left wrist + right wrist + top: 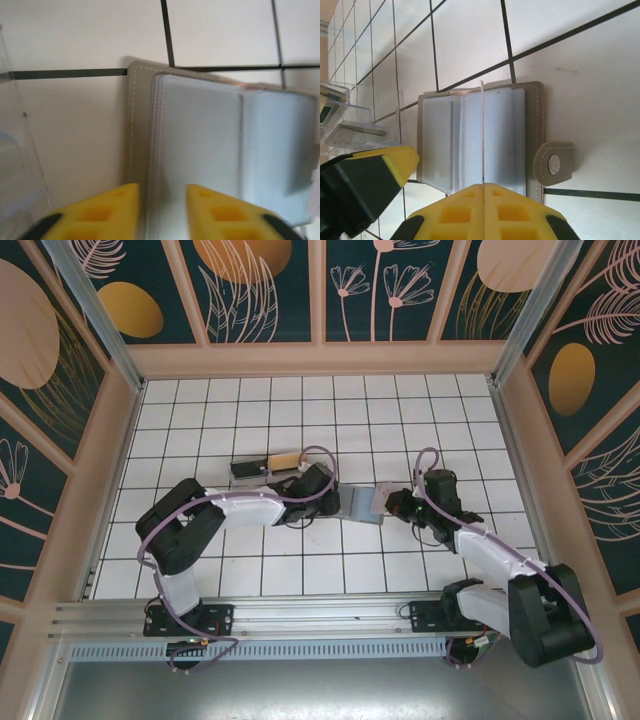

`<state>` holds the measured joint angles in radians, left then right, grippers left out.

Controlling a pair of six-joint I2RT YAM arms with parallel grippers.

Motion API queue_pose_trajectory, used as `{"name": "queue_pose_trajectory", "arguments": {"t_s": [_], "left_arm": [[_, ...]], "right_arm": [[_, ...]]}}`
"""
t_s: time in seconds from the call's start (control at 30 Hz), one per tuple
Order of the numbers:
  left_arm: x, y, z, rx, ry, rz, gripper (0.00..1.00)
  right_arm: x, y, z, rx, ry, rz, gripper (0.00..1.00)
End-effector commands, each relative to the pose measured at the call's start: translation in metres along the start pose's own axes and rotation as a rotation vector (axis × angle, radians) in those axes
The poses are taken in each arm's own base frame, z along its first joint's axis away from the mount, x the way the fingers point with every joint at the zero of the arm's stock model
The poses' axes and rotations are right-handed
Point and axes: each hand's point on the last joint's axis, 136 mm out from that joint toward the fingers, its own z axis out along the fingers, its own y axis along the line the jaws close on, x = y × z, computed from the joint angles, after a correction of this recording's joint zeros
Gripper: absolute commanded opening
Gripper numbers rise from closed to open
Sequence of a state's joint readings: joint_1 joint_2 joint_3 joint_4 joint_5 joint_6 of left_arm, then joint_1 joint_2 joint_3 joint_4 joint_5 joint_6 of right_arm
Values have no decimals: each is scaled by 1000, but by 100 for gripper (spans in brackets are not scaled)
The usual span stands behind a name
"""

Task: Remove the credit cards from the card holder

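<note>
- At mid-table, between the two arms, the card holder (365,505) lies opened flat on the white tiled table (250,400), with both wrists crowding in on it from either side.
- Up close it's a taupe stitched cover with clear plastic pockets fanned across the inside, pale blue-grey under the plastic. Its snap tab (552,165) sticks out flat on the tile at one side.
- Right gripper (483,195): yellow fingers pressed tight together, pinching a thin pinkish card that is held in the air clear of the holder, over its right end, and shows as a fine line.
- That card is one of the credit cards; edge-on, I can't tell which.
- Left gripper (161,192): released, its yellow fingers (107,212) parted with a clear gap, poised over the holder's stitched edge and outer pocket, clamping nothing.
- From the right wrist view, one yellow-and-black finger of the left gripper sits just beside the holder's edge on the side away from the tab.
- Beyond the left arm, a clear plastic stand (262,470) rests on the tiles, near the holder but apart from it, with something pale yellow at its right end.
</note>
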<state>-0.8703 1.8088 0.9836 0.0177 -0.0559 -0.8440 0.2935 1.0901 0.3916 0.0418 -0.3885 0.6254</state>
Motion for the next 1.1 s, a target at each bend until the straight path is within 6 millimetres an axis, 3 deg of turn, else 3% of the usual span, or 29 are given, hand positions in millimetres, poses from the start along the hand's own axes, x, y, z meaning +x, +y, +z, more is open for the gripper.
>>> {"name": "queue_pose_trajectory", "arguments": {"t_s": [0.0, 0.03, 0.2, 0.4, 0.47, 0.6, 0.8, 1.0, 1.07], "left_arm": [[-35, -29, -41, 78, -103, 11, 53], [-41, -31, -51, 86, -129, 10, 62], [-65, -47, -100, 163, -238, 6, 76], [-67, -39, -142, 200, -312, 8, 88], [-72, -28, -159, 173, -364, -14, 98], [-78, -2, -196, 117, -475, -49, 99], [-78, 38, -237, 45, -601, -95, 99], [-71, 63, -262, 22, -669, -117, 99], [-67, 69, -267, 24, -682, -124, 99]], "right_arm": [[-18, 14, -13, 17, -52, -78, 0], [-22, 19, -16, 24, -67, -99, 0], [-35, 51, -25, 10, -97, -205, 0], [-41, 92, -27, -27, -111, -340, 0], [-40, 112, -25, -41, -112, -425, 0], [-33, 153, -14, -56, -81, -615, 0], [-16, 190, 11, -69, -11, -890, 0], [21, 209, 28, -51, -3, -1376, 0], [24, 212, 34, -8, -1, -1480, 0]]}}
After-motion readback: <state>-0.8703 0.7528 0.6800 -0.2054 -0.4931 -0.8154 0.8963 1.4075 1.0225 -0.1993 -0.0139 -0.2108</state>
